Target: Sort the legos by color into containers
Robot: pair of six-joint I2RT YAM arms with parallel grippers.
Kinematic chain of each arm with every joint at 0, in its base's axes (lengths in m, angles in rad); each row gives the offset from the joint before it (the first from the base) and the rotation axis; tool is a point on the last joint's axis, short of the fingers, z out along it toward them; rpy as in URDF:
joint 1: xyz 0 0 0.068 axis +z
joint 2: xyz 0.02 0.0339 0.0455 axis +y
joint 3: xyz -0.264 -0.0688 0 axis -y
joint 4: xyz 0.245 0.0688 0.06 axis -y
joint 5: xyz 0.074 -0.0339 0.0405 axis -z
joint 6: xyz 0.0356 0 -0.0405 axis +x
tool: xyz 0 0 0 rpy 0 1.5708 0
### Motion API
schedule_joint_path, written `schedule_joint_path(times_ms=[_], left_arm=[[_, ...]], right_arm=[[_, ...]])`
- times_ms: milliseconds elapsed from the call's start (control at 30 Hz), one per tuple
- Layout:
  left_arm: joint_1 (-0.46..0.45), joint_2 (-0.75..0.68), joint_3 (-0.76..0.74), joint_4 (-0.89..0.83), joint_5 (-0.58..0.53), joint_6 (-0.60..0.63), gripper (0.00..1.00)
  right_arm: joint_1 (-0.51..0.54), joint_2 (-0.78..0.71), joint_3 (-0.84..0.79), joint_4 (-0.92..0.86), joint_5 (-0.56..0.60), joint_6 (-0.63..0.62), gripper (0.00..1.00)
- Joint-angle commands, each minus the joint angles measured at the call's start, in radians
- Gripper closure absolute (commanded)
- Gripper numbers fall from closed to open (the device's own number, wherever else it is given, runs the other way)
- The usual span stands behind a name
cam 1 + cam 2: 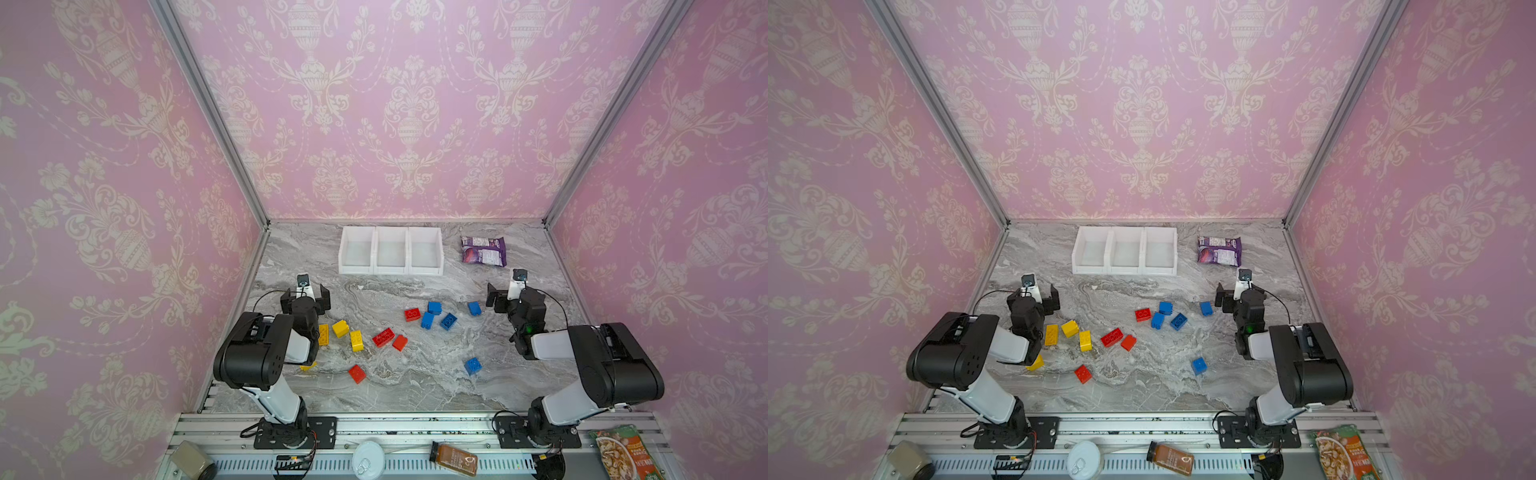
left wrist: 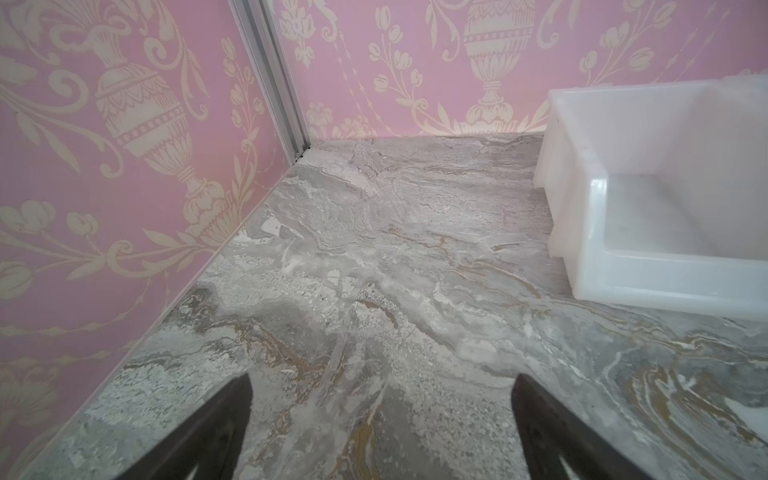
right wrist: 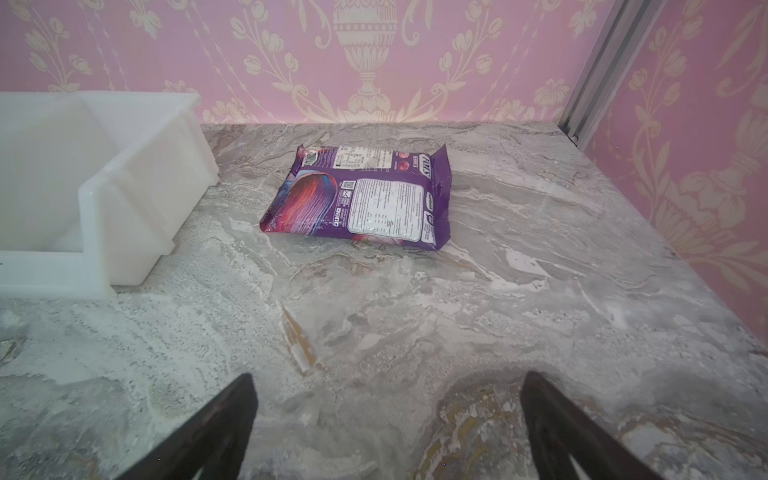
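Left gripper (image 2: 382,380): wide, empty; chunky yellow plastic bricks (image 1: 340,328) just beside, base-ward. Right gripper (image 3: 386,378): wide, empty; blue plastic bricks (image 1: 474,308) nearer it.

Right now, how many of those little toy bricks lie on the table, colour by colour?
Yellow bricks: 4 (one partly hidden)
Red bricks: 4
Blue bricks: 5
Total in view: 13, all on the table and none in the white bins.
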Motion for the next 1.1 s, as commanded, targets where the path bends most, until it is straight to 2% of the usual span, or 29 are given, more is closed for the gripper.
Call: schedule_joint_path(times_ms=[0,1000,1067], left_arm=[[0.006,-0.017,0.013,-0.034,0.014,-0.001,0.01],[0.010,-0.019,0.016,-0.048,0.009,-0.007,0.01],[0.010,-0.026,0.018,-0.047,-0.021,-0.011,0.01]], right_arm=[[-0.002,-0.001,0.019,-0.014,-0.016,0.016,0.00],[-0.002,-0.002,0.017,-0.012,-0.016,0.016,0.00],[-0.001,-0.034,0.012,-0.026,-0.023,0.014,0.00]])
